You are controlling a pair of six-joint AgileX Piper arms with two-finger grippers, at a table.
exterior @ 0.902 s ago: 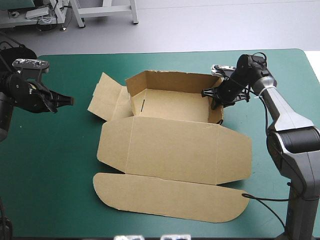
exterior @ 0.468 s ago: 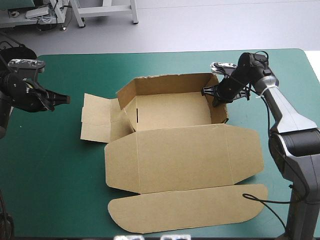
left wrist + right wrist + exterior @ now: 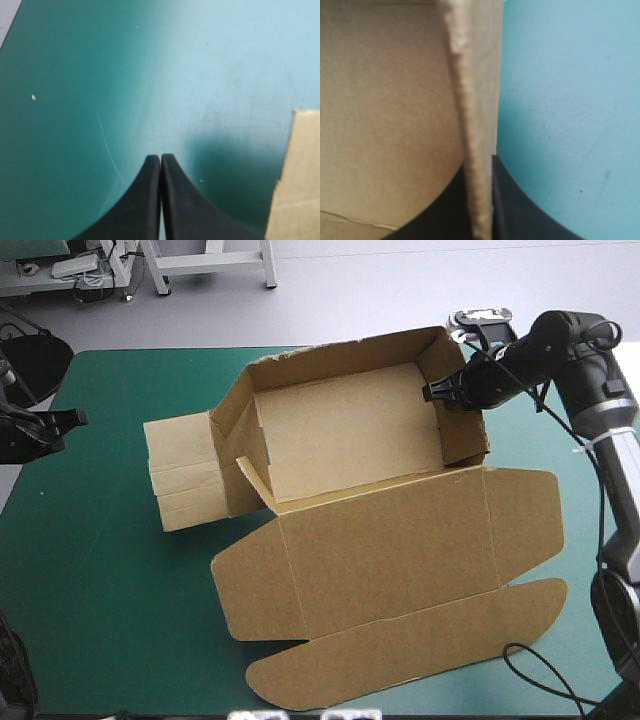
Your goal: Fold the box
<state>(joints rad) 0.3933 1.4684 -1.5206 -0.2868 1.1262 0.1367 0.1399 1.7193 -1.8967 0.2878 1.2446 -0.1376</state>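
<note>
The box (image 3: 380,540) has swung toward 1 o'clock since earlier and is held up over mid bench (image 3: 100,620). The right gripper (image 3: 436,393) pinches its 3 o'clock wall. The left gripper (image 3: 72,420), pressed together, has retreated to 9 o'clock.

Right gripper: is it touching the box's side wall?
Touching. Right wrist view: the right gripper has its jaws shut on the box wall, no gap.
</note>
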